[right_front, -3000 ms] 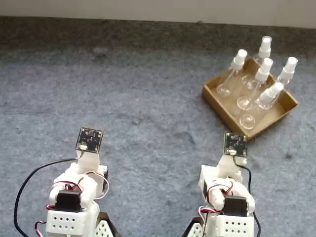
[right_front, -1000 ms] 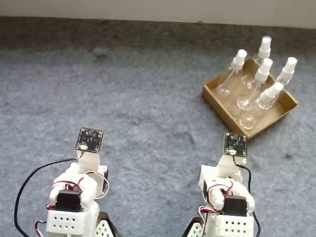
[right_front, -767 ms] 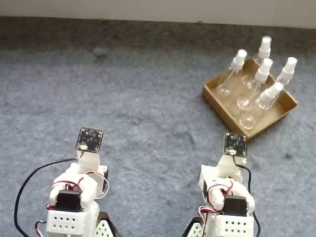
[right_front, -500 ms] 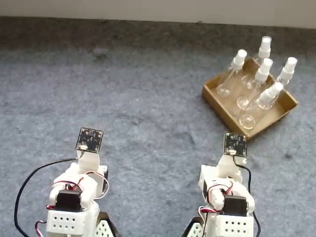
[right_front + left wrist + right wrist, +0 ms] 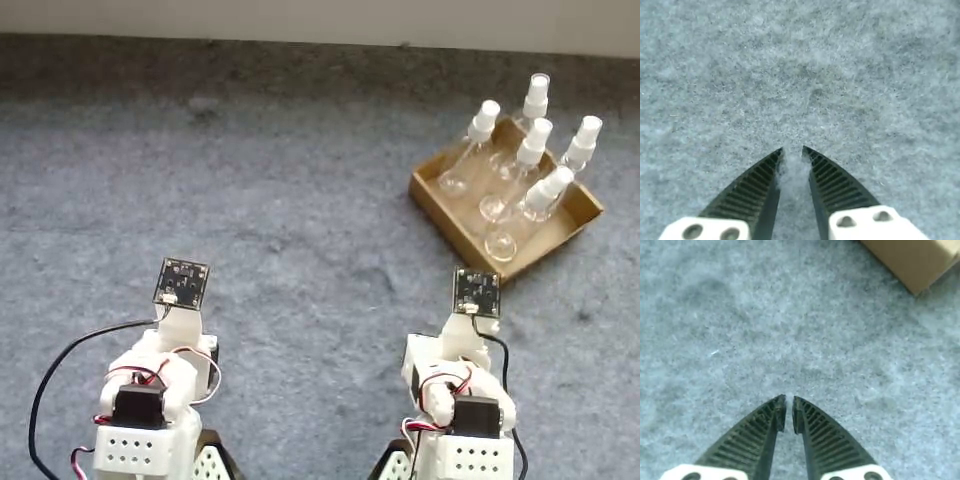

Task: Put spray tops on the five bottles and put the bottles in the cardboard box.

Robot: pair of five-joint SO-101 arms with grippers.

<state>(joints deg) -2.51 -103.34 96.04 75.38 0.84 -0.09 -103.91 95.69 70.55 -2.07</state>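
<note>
Five bottles [image 5: 505,190] with spray tops [image 5: 541,129] sit in cardboard box [image 5: 452,230], far right | left gripper [image 5: 792,151] closed, empty | right gripper [image 5: 788,401] closed, empty

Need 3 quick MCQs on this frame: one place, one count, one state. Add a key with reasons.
1. Where are the bottles?
A. In the box
B. On the carpet between the arms
C. In the left gripper

2. How many bottles carry a white spray top?
A. Three
B. Four
C. Five

3. What does the right gripper hold?
A. A bottle
B. A spray top
C. Nothing

Key:
1 A: in the high view, all the bottles stand inside the box walls at the far right of the table.
2 C: five white tops can be counted, one on each bottle.
3 C: in the right wrist view, its fingers are closed with nothing between them, over bare carpet.
</note>
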